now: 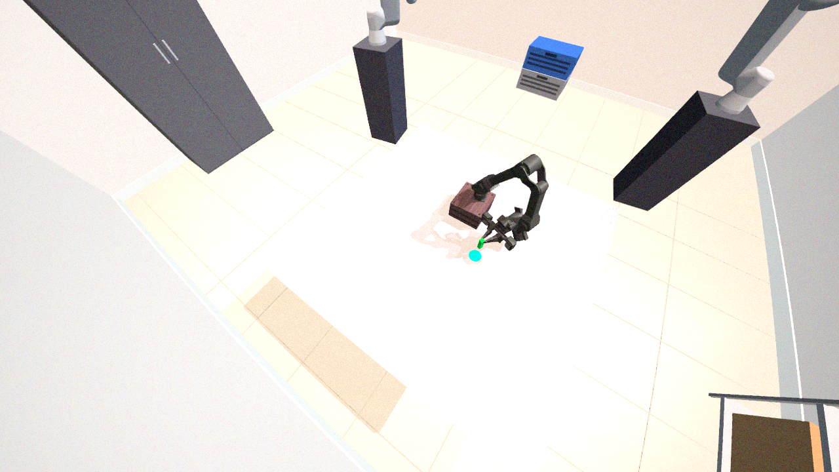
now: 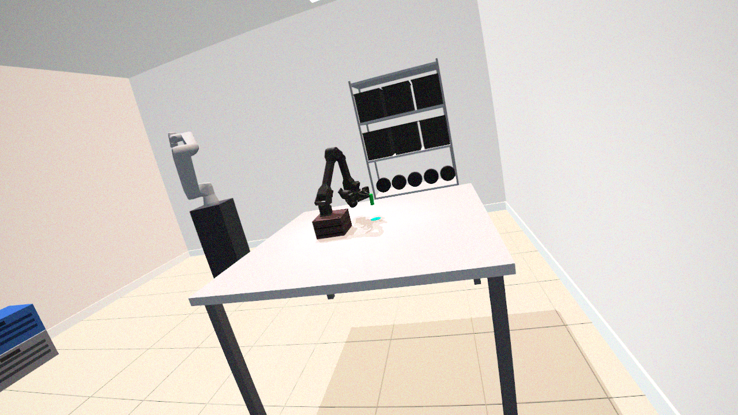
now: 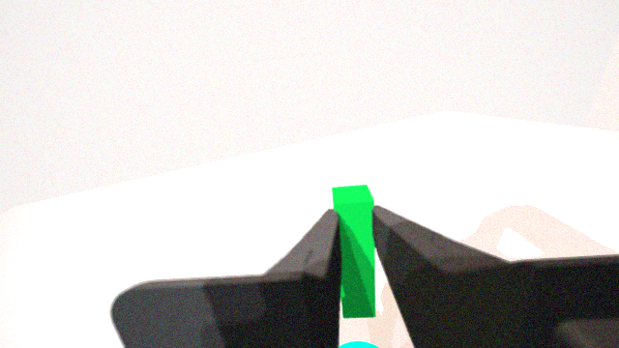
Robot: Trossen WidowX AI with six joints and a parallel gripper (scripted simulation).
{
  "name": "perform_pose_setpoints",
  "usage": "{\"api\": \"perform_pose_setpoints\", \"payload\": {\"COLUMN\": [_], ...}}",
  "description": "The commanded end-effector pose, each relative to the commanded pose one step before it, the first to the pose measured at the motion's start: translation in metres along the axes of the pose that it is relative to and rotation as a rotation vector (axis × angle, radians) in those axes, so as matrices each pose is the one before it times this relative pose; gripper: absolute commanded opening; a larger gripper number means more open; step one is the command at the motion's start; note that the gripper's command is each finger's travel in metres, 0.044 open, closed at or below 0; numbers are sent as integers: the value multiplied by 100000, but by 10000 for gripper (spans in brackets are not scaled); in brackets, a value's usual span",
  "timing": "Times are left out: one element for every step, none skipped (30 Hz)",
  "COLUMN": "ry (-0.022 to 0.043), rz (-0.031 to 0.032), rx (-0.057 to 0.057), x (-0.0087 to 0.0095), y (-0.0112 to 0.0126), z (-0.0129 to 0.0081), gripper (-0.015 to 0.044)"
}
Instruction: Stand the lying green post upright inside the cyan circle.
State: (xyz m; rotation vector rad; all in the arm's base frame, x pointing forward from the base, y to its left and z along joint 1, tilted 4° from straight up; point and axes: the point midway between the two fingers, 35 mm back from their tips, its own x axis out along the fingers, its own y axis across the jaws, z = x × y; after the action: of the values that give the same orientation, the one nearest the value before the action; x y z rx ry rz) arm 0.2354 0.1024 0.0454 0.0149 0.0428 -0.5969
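My gripper is shut on the green post. The post stands upright between the two dark fingers and hangs in the air above the white table. The cyan circle lies flat on the table just below and a little ahead of the post. In the wrist view only its top edge shows at the bottom of the frame.
The arm's brown base block stands on the table behind the circle. Two dark pedestals stand on the floor beyond the table. A shelf rack stands at the far wall.
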Motion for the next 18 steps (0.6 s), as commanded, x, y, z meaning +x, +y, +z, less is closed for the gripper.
{"api": "perform_pose_setpoints", "payload": {"ry": [1809, 399, 407, 415, 422, 429, 436, 443, 449, 455, 461, 385, 232, 78, 0, 0, -13, -41], "rz": [-1971, -338, -327, -314, -302, -289, -276, -263, -250, -236, -223, -173, -99, -32, 0, 0, 17, 50], "rx": [-185, 190, 190, 189, 189, 189, 189, 188, 188, 188, 187, 155, 93, 31, 0, 0, 7, 21], "x": [201, 55, 56, 58, 59, 60, 62, 63, 65, 66, 67, 57, 35, 12, 0, 0, 17, 50], "y": [-120, 5, 5, 6, 6, 7, 8, 8, 9, 9, 10, 9, 5, 2, 0, 0, -3, -10], "z": [-1718, -412, -411, -410, -409, -407, -406, -404, -403, -401, -399, -328, -196, -65, 0, 0, -39, -117], "gripper": [23, 23, 23, 23, 23, 23, 23, 23, 23, 23, 23, 23, 23, 23, 23, 23, 23, 23]}}
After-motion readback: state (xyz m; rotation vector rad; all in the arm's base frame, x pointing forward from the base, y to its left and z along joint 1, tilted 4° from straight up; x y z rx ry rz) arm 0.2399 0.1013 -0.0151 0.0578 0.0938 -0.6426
